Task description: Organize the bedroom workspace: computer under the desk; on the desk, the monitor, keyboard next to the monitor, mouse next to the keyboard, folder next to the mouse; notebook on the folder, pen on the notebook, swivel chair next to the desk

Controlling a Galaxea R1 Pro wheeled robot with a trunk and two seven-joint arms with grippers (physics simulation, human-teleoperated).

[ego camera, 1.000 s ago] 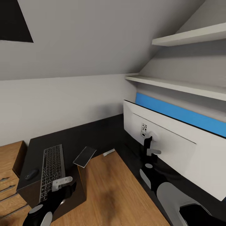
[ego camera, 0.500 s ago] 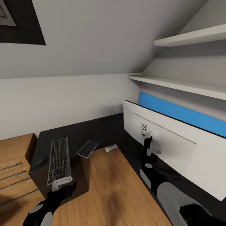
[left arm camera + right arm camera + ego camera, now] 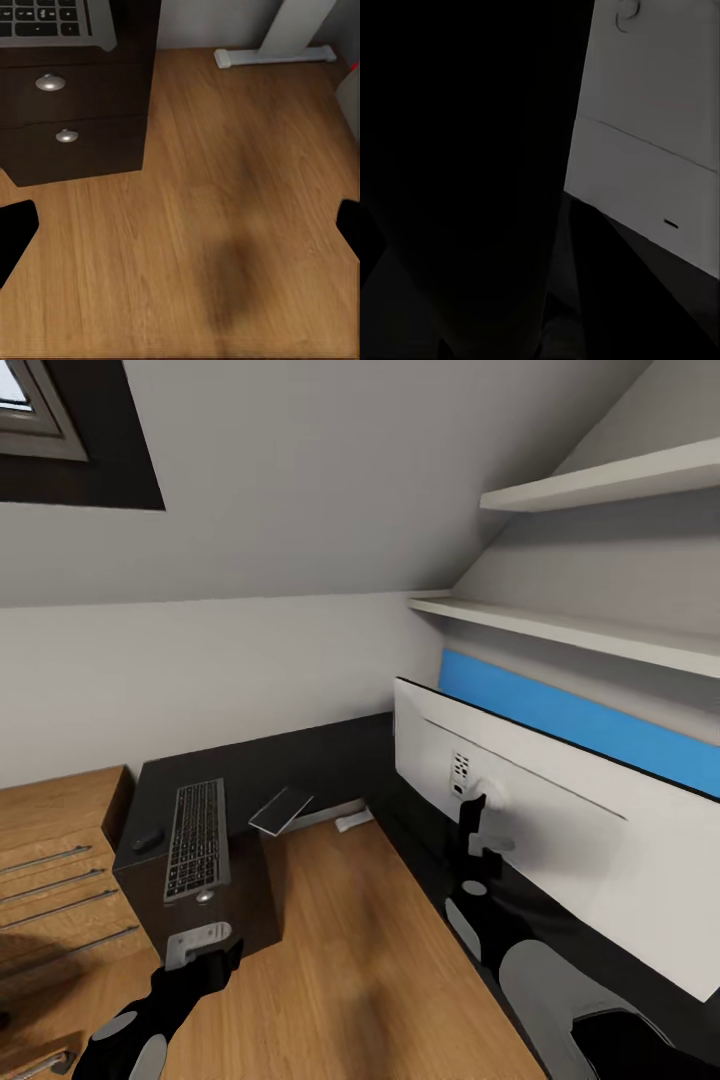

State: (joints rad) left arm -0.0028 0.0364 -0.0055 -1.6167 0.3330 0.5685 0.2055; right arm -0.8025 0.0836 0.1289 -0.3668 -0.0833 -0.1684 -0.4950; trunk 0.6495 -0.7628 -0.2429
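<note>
View swung left, keyboard (image 3: 197, 839) on desk (image 3: 300, 765), notebook (image 3: 280, 809) beside

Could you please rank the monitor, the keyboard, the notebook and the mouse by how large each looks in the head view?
1. monitor, by far the largest, though it is also nearest the camera.
2. keyboard.
3. notebook.
4. mouse, the smallest.

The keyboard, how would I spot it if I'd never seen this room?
Find the black-topped desk running along the white wall. On its end above the dark drawer unit with round silver knobs lies the slim silver-grey keyboard with black keys. A small dark mouse and a thin flat grey notebook flank it, but the keyboard alone has rows of keys.
</note>
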